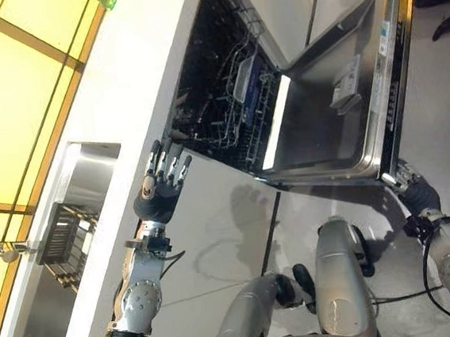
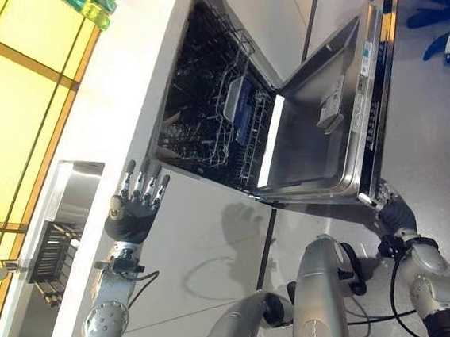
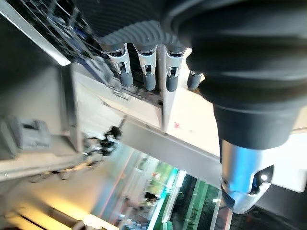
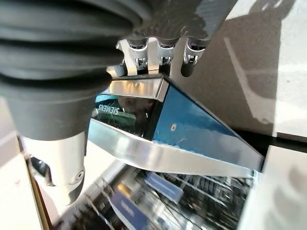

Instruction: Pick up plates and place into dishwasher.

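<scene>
The right hand (image 2: 394, 209) is low and close to the robot, at the near corner of the dishwasher door (image 2: 318, 140). Its fingers (image 4: 158, 58) reach over the shiny top edge of the door and are held out straight behind it, most likely to push the door up and shut it. The door is not flat; it hangs partly open, tipped between up and down. A bit farther off, the left hand (image 1: 163, 184) is held up in front of the white cabinet wall, near the side of the dishwasher (image 1: 225, 89) but not touching it. Its fingers (image 3: 125, 73) are straight and spread a little, and it holds nothing (it seems to be waiting). Past the door, the wire rack (image 2: 229, 128) inside the dark machine has something pale in it, but I cannot tell what. Off to the left side, a dark basket (image 1: 60, 236) sits in a sunken sink on the tabletop (image 1: 131, 66). I cannot pick out any plates, so none is being picked up now.
</scene>
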